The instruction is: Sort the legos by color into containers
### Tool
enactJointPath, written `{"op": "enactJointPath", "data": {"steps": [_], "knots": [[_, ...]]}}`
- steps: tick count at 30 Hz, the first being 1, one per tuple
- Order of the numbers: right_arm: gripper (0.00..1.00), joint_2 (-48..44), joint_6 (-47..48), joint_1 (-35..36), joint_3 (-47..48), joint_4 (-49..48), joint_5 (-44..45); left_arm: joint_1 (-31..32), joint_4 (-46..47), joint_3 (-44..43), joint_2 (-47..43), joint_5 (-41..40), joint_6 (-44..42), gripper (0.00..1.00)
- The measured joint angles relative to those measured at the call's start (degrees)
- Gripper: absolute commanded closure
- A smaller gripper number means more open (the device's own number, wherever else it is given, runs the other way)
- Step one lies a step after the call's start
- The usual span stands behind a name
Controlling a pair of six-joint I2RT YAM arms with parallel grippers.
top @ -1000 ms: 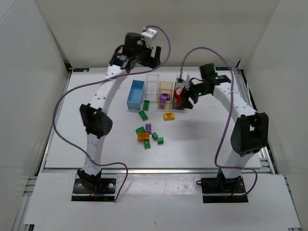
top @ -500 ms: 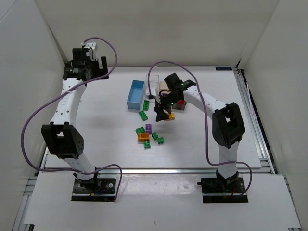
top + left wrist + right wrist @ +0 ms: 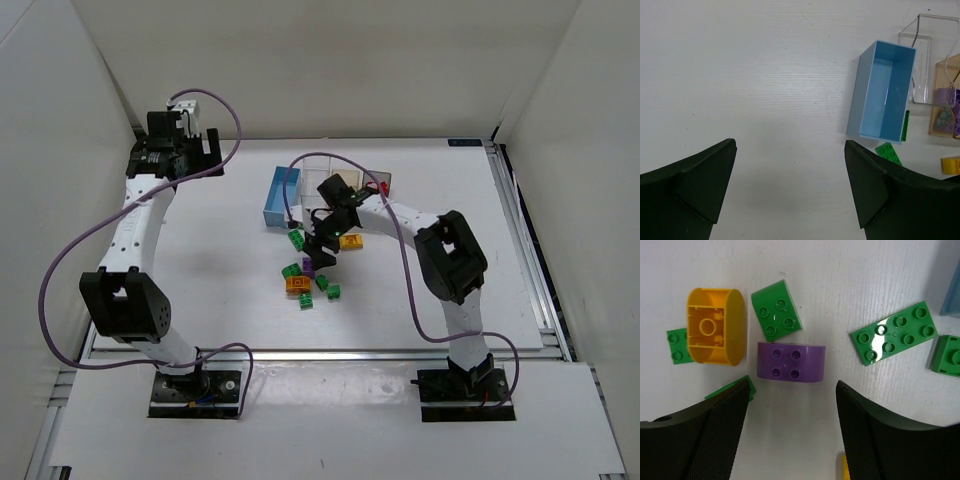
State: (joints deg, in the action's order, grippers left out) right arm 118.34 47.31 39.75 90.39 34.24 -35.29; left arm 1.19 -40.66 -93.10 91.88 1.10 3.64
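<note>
We take this for a robotics lab test cell. Plain white panel walls (image 3: 60,150) box in a white wood-grain surface (image 3: 200,290) edged by a bare aluminium rail (image 3: 320,352). Two white jointed robot arms (image 3: 140,220) stand bolted on black base plates (image 3: 225,392), trailing loose purple cables (image 3: 43,300). On the surface we see small studded plastic bricks (image 3: 298,284) and little open-topped plastic bins (image 3: 272,205).

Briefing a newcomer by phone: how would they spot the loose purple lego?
Find the light blue bin. Below it in the top view lies a loose brick cluster under the right gripper. The purple lego is the only purple one there; its neighbours are green or orange-yellow.
</note>
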Motion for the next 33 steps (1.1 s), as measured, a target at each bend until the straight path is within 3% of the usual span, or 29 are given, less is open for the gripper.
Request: {"op": "enactJointPath", "data": {"steps": [21, 28, 33], "knots": [[0.22, 2.9, -1.7, 5.2, -3.4, -6.7, 6.6, -0.1, 0.3, 1.9, -0.2, 0.2, -1.7, 0.01], [0.29, 2.6, -2.0, 6.5, -5.0, -11.4, 8.6, -0.1, 0.4, 2.0, 0.1, 0.2, -1.7, 0.01], [0.22, 2.6, -2.3, 6.5, -5.3, -12.2, 8.8, -0.1, 0.4, 2.0, 1.2, 0.6, -1.9, 0.01]]}}
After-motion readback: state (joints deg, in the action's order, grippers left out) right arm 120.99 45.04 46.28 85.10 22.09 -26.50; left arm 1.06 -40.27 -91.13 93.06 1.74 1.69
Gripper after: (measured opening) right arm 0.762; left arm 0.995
